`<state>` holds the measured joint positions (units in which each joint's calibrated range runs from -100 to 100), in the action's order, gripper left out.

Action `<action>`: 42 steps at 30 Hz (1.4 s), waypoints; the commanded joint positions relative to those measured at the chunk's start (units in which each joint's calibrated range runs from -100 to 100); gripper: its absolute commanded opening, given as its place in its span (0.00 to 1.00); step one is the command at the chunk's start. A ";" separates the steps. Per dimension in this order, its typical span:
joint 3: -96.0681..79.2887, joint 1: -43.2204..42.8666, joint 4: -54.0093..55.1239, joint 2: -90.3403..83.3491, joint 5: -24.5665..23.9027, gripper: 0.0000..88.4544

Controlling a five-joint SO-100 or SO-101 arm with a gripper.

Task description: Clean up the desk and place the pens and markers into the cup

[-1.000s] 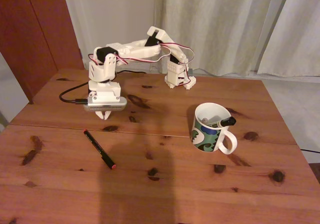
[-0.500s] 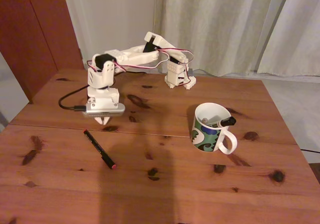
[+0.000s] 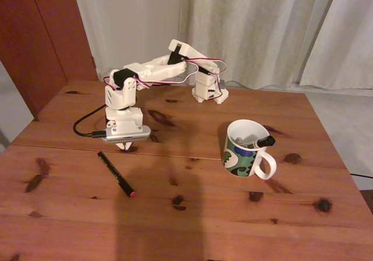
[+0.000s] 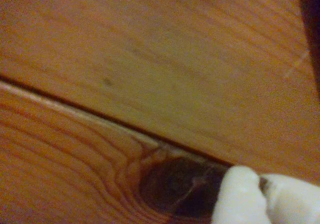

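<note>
Fixed view, gripper point(image 3: 124, 146): fingertips pressed together, low over a dark knot point(image 4: 175, 186) at the desk point(image 3: 192, 214) seam.
Black pen point(image 3: 116, 174): just beside the knot, nearer the camera, lying diagonally, red tip toward the front edge.
Cup point(image 3: 247, 150): well apart rightward, already holding a marker point(image 3: 259, 141).

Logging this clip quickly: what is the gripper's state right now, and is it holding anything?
Gripper: low over the desk seam, fingertips together, apparently shut, holding nothing visible; black pen lies apart.

You see a knotty, satin-finished wooden desk point(image 3: 192, 214), a glossy ceramic cup point(image 3: 243, 150), and a matt white plastic gripper point(image 3: 125, 147).
</note>
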<state>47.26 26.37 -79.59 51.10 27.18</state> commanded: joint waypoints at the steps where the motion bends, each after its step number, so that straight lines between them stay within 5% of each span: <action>1: 3.69 -0.67 0.67 -1.00 -0.15 0.01; 20: 3.23 0.05 16.67 2.06 0.37 0.01; 34: 3.05 0.13 16.07 2.06 -0.04 0.02; 42: 2.96 0.69 16.07 2.06 -0.15 0.22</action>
<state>47.60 26.88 -64.25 54.15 27.18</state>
